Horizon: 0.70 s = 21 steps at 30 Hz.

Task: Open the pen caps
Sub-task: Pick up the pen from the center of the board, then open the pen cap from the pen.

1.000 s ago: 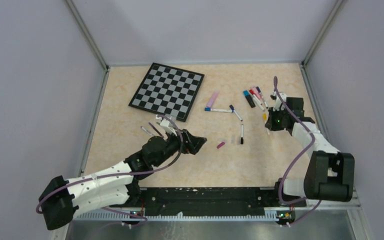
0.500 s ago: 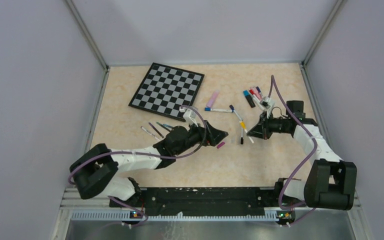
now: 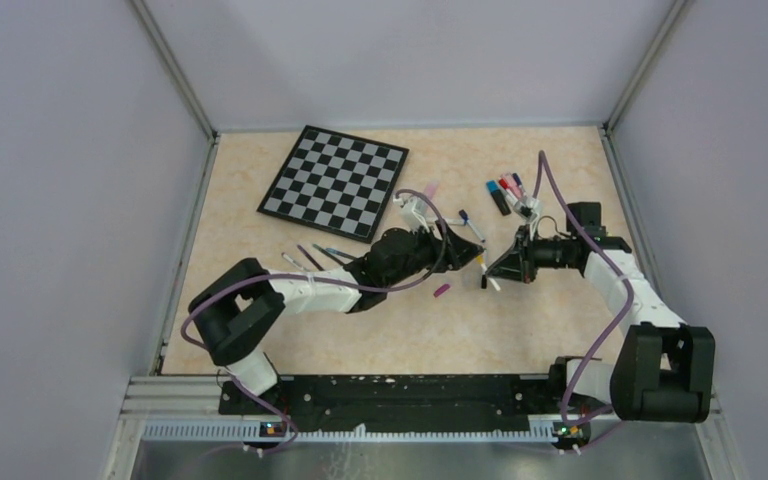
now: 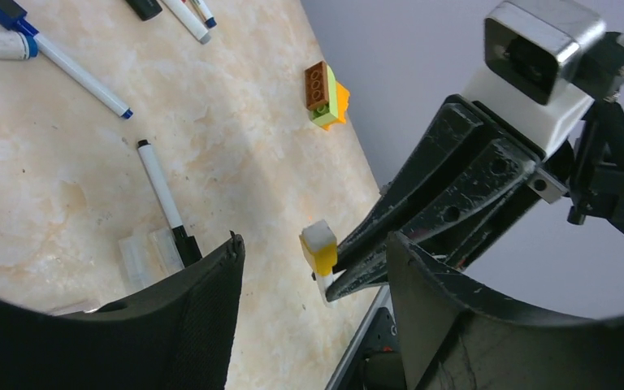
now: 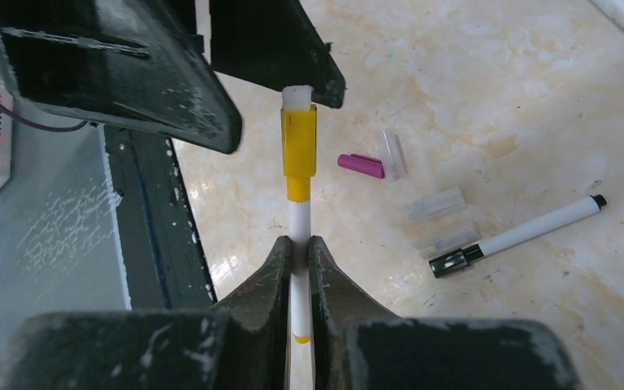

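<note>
Here, the right pincer [image 5: 299, 244] is clamped tight on the body of a white pen [image 5: 298, 221], holding it clear of the tabletop [image 5: 496, 97]. The pen's long axis runs straight out from between that pincer's fingers. Its capped end points away from the right wrist and toward the left pincer [image 4: 314, 244]. The yellow cap [image 5: 299, 150] is seated on the pen, with a short white stub at its far tip.

The left pincer stands partly open and holds nothing. Its two fingers flank the cap's tip, and the left wrist view shows a gap on either side.

Below, a pink cap [image 5: 361, 166] and some clear caps [image 5: 435, 205] lie loose on the tabletop. A black-and-white pen [image 5: 520, 236] lies flat just beside them.
</note>
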Each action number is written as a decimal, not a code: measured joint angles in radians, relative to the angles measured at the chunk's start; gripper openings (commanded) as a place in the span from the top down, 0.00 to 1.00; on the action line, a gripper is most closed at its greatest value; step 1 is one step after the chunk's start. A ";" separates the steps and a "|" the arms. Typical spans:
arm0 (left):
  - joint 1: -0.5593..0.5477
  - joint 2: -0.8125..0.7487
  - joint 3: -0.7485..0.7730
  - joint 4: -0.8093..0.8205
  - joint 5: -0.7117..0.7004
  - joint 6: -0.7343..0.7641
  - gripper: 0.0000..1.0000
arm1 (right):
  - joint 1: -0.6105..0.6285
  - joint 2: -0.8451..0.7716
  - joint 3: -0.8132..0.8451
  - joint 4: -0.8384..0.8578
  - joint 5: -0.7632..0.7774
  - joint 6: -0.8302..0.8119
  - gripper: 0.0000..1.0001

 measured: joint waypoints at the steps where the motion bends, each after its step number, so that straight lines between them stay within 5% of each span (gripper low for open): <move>1: 0.000 0.010 0.010 -0.011 0.000 -0.008 0.34 | 0.003 -0.002 0.000 0.000 -0.003 -0.001 1.00; 15: -0.021 0.067 0.068 -0.081 -0.023 -0.059 0.57 | 0.021 -0.006 0.000 0.002 -0.003 0.001 1.00; 21: -0.031 0.069 0.078 -0.084 -0.022 -0.069 0.82 | 0.021 -0.006 0.000 0.002 0.003 0.003 1.00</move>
